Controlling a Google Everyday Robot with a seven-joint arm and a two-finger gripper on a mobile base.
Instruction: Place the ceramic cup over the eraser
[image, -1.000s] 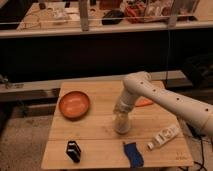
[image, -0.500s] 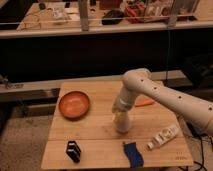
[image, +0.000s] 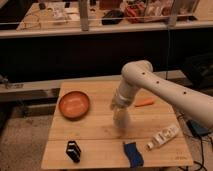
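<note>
**Ceramic cup (image: 121, 122) at centre frame, right under the gripper (image: 119, 113)**
We see the cup only as a pale shape merging with the gripper's tip, low over the wooden table (image: 100, 131). The gripper is closed and seems to have hold of the cup. A black block (image: 73, 150) lies lower left and a blue object (image: 133, 153) lower centre, both well apart from the cup. Since half a second ago, the gripper has noticeably risen.

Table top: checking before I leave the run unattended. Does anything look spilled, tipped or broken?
Nothing stands out. The orange bowl sits upright at the left. The white bottle lies flat near the right edge with no spill visible. The hand hangs low over the middle of the table.
</note>
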